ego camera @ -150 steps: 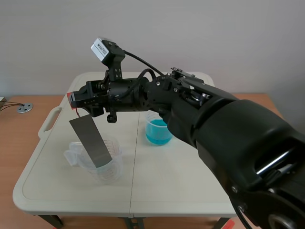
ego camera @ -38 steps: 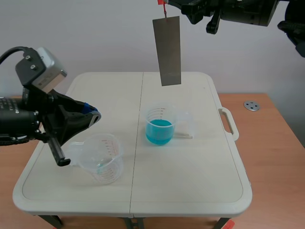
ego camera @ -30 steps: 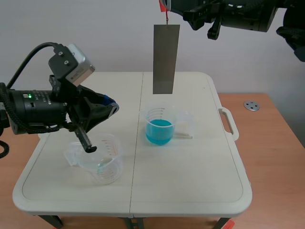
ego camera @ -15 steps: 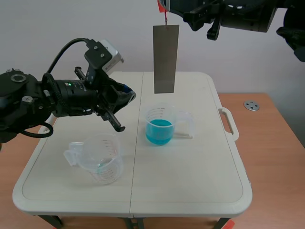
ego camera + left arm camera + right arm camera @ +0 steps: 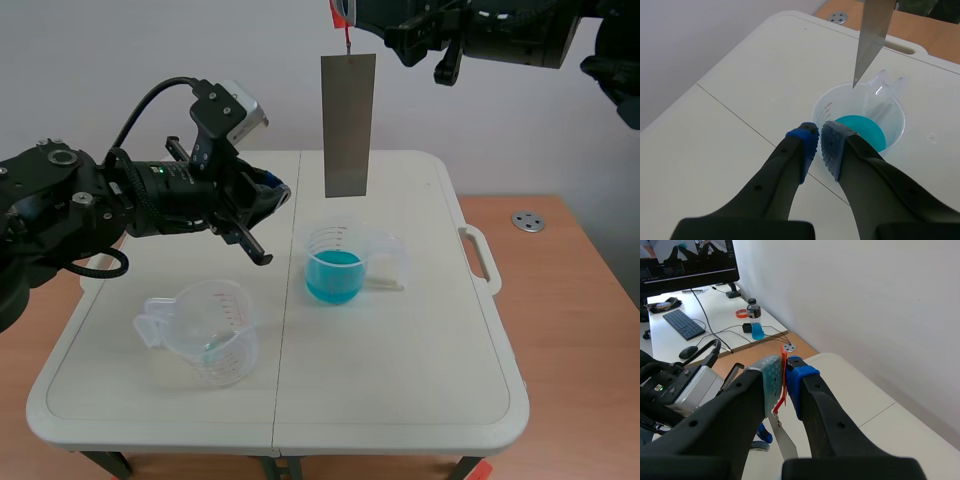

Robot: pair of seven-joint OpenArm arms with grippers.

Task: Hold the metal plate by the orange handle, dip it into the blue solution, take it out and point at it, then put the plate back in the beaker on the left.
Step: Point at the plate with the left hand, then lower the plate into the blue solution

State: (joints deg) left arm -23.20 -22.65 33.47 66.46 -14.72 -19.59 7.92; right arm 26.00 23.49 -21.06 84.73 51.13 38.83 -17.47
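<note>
Grip: the orange handle [image 5: 783, 356] is clamped between the pads of the right gripper [image 5: 783, 376], which is held high above the table [image 5: 400, 390].
Plate position: the metal plate [image 5: 348, 125] is hung upright from the handle. Its lower edge is above the measuring beaker [image 5: 318, 246] that holds the blue solution [image 5: 333, 275]. It is clear of the liquid and touches nothing.
Pointer: the left gripper [image 5: 819, 142] is closed on nothing, with its fingertips together. It is positioned beside the plate and aimed toward the plate's lower end and the beaker beneath it, without contact.
Return beaker: the empty beaker [image 5: 205, 335] is stood on the left half of the table, well apart from the plate.
Done: the pick-up by the handle is completed. The plate is out of the solution; whether it has been wetted cannot be read from its surface.
In hand: the pointing step is judged to be under way, since a closed gripper is directed at a plate held clear of the liquid.
Left: the plate is to be carried across, lowered into the empty beaker and released.
Caution: the plate is hung from a thin handle and is judged liable to swing. It should be lowered upright so that the rim of the empty beaker is not struck.
</note>
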